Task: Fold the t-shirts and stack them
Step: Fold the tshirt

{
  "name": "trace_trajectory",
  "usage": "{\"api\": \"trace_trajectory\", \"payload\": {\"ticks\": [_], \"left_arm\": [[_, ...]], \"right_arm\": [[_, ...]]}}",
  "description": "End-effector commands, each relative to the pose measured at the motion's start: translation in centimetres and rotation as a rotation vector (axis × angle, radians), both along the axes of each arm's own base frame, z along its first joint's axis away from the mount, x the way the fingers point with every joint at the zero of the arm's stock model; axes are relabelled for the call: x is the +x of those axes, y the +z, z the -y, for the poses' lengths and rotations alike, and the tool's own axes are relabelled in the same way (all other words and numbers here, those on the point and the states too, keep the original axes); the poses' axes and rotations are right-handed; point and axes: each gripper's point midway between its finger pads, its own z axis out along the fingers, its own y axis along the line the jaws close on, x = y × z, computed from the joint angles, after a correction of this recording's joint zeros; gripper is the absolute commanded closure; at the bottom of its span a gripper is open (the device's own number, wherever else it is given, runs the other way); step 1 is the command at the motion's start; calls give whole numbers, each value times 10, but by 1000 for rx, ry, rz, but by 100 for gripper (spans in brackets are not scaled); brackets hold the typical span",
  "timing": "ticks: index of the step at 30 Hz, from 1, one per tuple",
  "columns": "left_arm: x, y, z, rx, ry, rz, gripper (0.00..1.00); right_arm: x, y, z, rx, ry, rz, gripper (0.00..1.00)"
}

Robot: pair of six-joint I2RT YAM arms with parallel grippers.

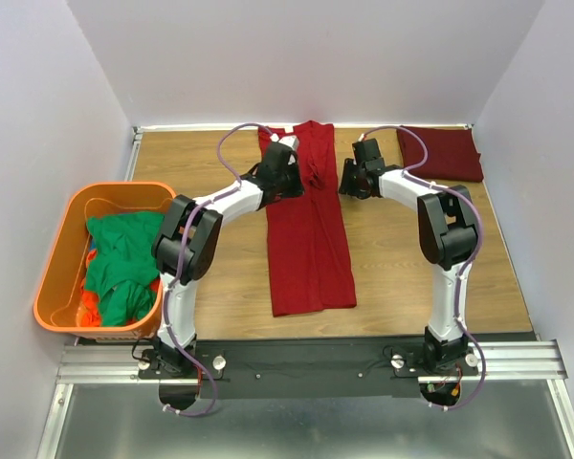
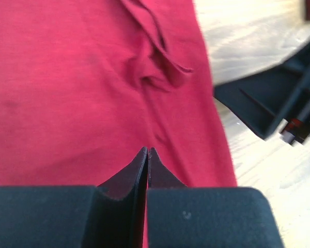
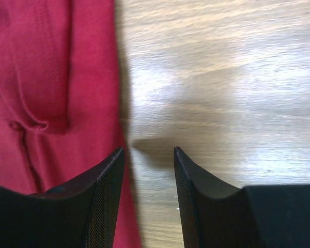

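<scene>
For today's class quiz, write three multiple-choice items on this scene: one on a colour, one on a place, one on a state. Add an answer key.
1. What colour is the tub? A blue B orange C white
2. Where does the folded maroon t-shirt lie? A in the tub B the table's far right corner C its near edge
3. The left end effector is: A wide open B out of view C shut

Key: B, its walls are orange; B, it lies alone at the back right; C, its fingers meet over the red t-shirt.
</scene>
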Motion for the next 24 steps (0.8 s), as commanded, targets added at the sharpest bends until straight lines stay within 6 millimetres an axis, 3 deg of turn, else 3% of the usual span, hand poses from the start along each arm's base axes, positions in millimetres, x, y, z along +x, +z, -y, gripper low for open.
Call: {"api": "trace_trajectory", "payload": {"ticks": [1,6,11,15,24], "left_arm": [[6,-5,-5,20,51,14,94],[4,-26,-6,80,65,-26,100],[-2,-50,-3,115,47,-71,100],[-1,-60,-9,146,75,-87,100],[-4,-76,-14,185,87,-126,100]], "right_arm": [[1,9,10,-56,-42,28,50],[3,27,3,-71,-39,76,50],[6,31,-12,-75,-3,95,54],[3,21,-25,-104,18,88,58],[0,10,-29,-161,25,85,62]]}}
